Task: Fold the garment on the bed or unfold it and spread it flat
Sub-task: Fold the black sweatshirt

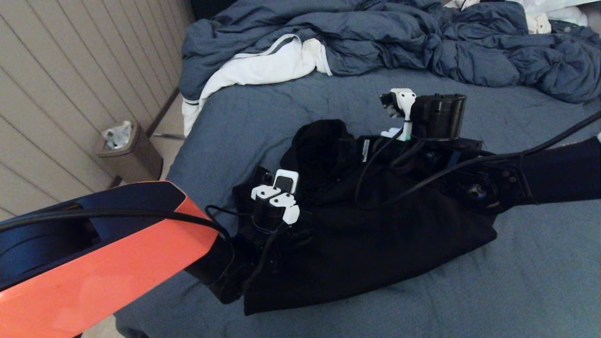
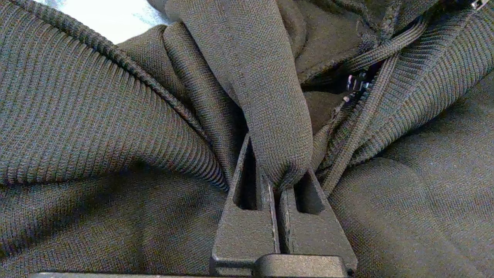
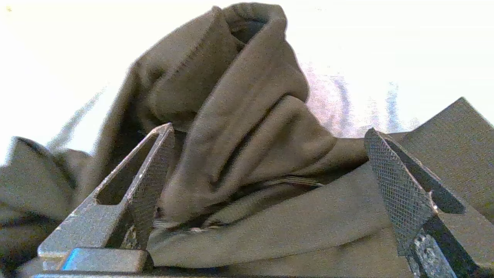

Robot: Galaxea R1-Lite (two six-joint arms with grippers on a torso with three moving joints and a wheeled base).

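Left gripper [image 2: 278,181] is clamped tight on a narrow fold of the garment [image 1: 366,234], fabric pinched right at the fingertips [image 2: 266,185]. Ribbed hem bunches on one side of the fingers, and the zipper [image 2: 357,83] runs just past them on the other. The garment lies crumpled in the middle of the bed [image 1: 263,112], well short of the duvet [image 1: 375,37] heaped at the far end.

Risk 1: the bite is shallow, at the tips only. Any pull could let the fold slide out, and thick knit adds drag.
Risk 2: the zipper tape is close to the pinch; if it's caught in there, a lift twists the front panels instead of opening them. Can't tell from this angle whether it is.

Right gripper [image 3: 266,154] has its jaws spread wide, nothing held. The hood [image 3: 231,77] stands up between the fingers [image 3: 154,162], with flat cloth lying under them.

Risk 3: closing here probably grabs several layers at once, hood plus body, so the spread stays bunched.
Risk 4: both arms' cables [image 1: 422,169] drape across the black cloth; they could snag folds when the arms move apart.
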